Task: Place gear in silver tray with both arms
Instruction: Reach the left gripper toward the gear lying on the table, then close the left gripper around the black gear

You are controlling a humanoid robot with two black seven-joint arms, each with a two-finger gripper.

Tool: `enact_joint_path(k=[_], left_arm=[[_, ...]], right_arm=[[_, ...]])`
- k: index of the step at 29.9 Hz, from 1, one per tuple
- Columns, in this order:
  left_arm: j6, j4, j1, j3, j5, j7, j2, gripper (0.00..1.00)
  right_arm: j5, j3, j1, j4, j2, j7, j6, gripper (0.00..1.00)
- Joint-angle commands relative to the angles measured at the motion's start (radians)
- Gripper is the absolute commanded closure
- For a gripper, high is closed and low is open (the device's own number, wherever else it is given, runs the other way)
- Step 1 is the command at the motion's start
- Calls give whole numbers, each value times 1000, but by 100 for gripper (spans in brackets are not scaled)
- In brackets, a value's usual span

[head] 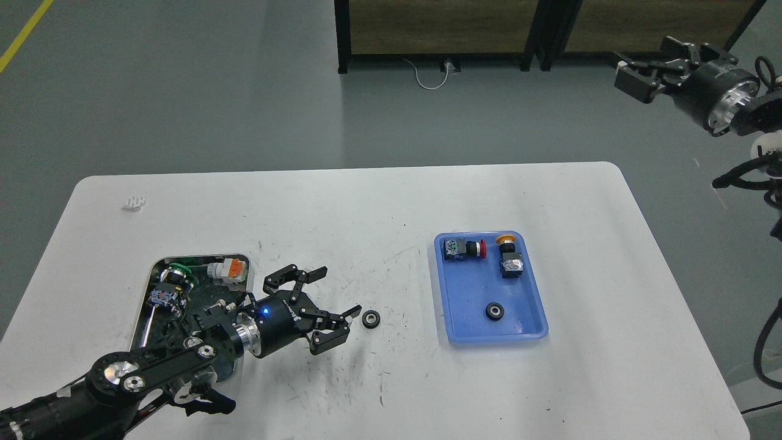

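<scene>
Jaws: left [330, 302] wide, right [641, 72] wide | toothed black gear [370, 319] on scuffed white table [379, 201]

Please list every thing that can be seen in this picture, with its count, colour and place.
table: 1, white, scuffed, fills the lower view
silver tray: 1, shiny metal, near left of table, holds several parts
blue tray: 1, blue plastic, right of centre
gear on table: 1, black, between the trays, just right of the left pincer
gear in blue tray: 1, black, near end of tray
red push button: 1, far left corner of blue tray
yellow push button: 1, far right part of blue tray
small white piece: 1, far left of table
left pincer: 1, black, open, low over table
right pincer: 1, black, open, raised at upper right
</scene>
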Motion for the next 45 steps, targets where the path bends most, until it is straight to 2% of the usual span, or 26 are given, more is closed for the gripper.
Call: enact_joint_path(k=[1, 4, 9, 15, 20, 25, 27, 33, 45], left_arm=[[41, 41, 0, 22, -1, 3, -60, 2], [62, 64, -2, 24, 0, 18, -97, 2], [65, 136, -2, 25, -1, 15, -154, 2], [82, 199, -2, 65, -11, -5, -195, 2], [87, 206, -2, 67, -11, -26, -197, 3], [87, 226, 0, 67, -12, -43, -197, 11], [85, 226, 9, 67, -14, -49, -195, 18], [87, 220, 21, 85, -12, -71, -195, 23], [88, 228, 12, 90, -12, -66, -200, 31]], right_arm=[[-2, -3, 0, -2, 0, 0, 0, 1], [-8, -4, 0, -5, 0, -2, 0, 1], [-11, -6, -3, -5, 2, -2, 0, 1], [-11, -7, -9, -5, 3, 0, -3, 1], [-13, -7, -11, -5, 3, 0, -3, 1], [-14, -7, -11, -5, 5, 0, -3, 1], [-14, -7, -11, -5, 5, 0, -3, 1], [-18, -9, -11, -5, 6, 0, -3, 1], [-18, -9, -12, -5, 6, 0, -5, 1]])
